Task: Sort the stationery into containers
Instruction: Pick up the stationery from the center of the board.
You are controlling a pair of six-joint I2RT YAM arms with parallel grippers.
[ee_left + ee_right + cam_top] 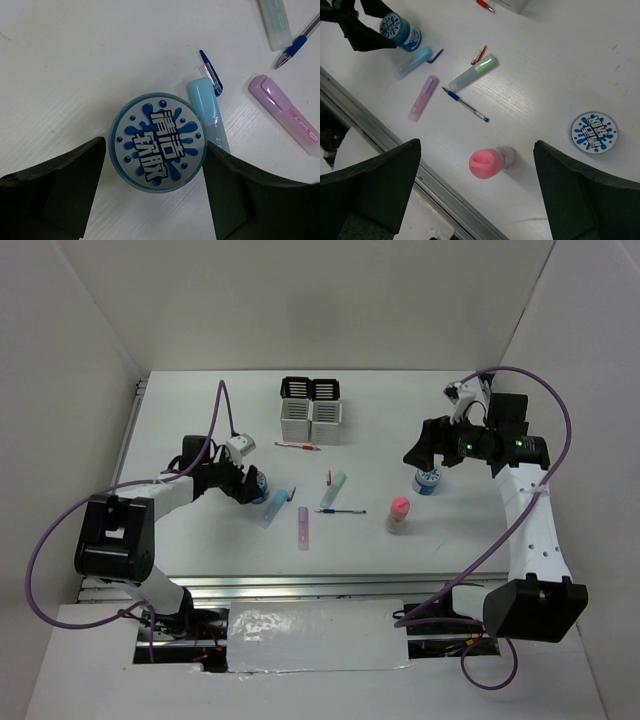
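Locate the left hand [247,482] low over the table [400,400], left of centre, astride one blue roll [157,140]. Read the roll as standing upright on the table, printed face up, long axis vertical, flanked across its width by the fingers [55,195]. Note the jaws set wide, one to each side, close against the roll's wall. Do not take contact or clamping as settled: cannot tell from any view.

Expect the coming move to turn on one relation: roll centred between the fingers, with the pastel blue stick [210,117] just beside it on one finger's side. Judge some risk of catching that stick in closing.

Find the containers [312,410] farther out on the table and to the right of this hand, well apart from it.

Record the right hand [422,452] as fully spread and holding nothing, hovering near the second blue roll [594,131] and above the pink-capped tube [485,162]. Assign the first roll to the left arm as the nearer one.

Use the left wrist view for finger-to-roll spacing, hidden under the wrist from above. Use the top view for the containers, absent from the left wrist view. Use the right wrist view for the first roll's side wall.
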